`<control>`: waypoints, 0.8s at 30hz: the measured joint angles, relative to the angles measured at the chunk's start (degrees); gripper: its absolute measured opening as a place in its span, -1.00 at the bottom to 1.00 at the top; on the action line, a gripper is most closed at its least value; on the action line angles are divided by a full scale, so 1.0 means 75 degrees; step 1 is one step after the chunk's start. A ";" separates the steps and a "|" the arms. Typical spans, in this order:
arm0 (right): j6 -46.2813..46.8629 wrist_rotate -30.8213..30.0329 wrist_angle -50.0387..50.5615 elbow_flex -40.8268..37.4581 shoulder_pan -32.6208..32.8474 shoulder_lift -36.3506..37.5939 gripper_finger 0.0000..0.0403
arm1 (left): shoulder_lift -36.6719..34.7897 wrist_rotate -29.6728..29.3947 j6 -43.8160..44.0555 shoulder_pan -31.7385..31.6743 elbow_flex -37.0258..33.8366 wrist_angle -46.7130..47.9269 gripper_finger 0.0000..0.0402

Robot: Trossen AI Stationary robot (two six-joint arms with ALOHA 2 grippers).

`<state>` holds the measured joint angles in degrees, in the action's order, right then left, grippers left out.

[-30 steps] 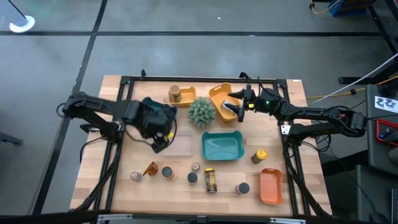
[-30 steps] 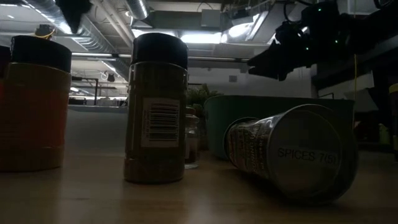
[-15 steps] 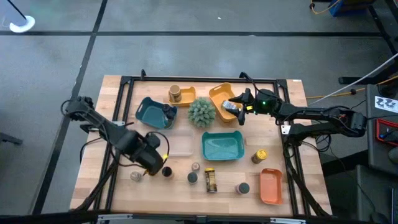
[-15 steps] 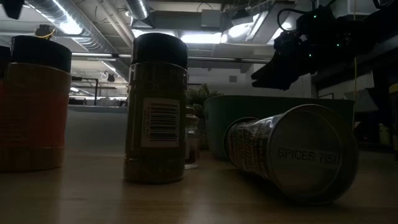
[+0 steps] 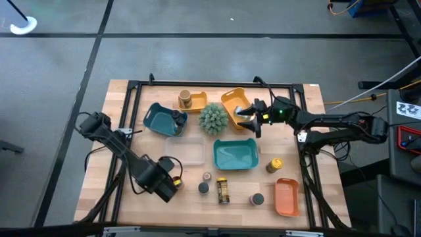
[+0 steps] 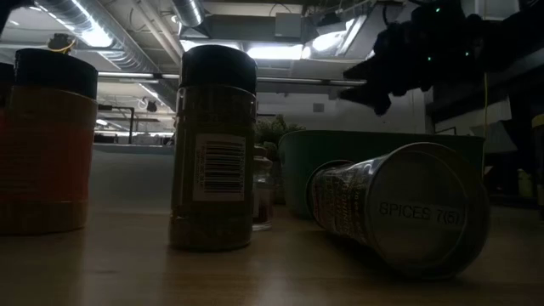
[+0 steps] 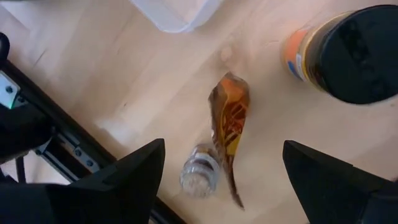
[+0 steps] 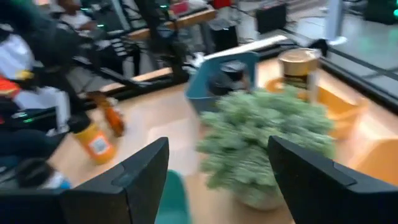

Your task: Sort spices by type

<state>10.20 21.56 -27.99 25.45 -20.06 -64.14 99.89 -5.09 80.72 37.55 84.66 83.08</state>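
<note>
The left gripper (image 7: 221, 180) hangs wide open and empty above the amber packet (image 7: 229, 127) and a small clear jar (image 7: 200, 177) at the table's (image 5: 309, 197) near left. The right gripper (image 5: 248, 118), fingers spread and empty, hovers at the orange tray (image 5: 231, 102) beside the green plant (image 5: 213, 118). From above, the left gripper hides the packet.

Plant (image 5: 212, 118) mid-table between two trays, jar row (image 5: 222, 191) along near edge, packet (image 7: 229, 127) beside small jar (image 7: 200, 178)
</note>
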 joint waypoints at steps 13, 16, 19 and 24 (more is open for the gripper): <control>0.0003 -0.0266 -0.0318 0.0000 0.1434 0.0000 0.36 | 0.1066 -0.0177 -0.0789 0.0004 -0.0003 -0.0013 0.50; 0.0003 -0.0268 -0.0312 0.0000 0.1546 0.0000 0.36 | 0.1112 -0.0178 -0.0780 0.0004 -0.0003 -0.0013 0.40; 0.0003 -0.0268 -0.0312 0.0000 0.1549 0.0000 0.36 | 0.1114 -0.0180 -0.0743 0.0004 -0.0003 -0.0013 0.24; 0.0003 -0.0270 -0.0309 0.0000 0.1525 0.0000 0.36 | 0.1114 -0.0177 -0.0636 0.0004 -0.0003 -0.0013 -0.09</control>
<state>10.22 19.54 -30.30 25.45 -8.62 -64.14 108.25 -6.42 75.95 37.58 84.64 82.98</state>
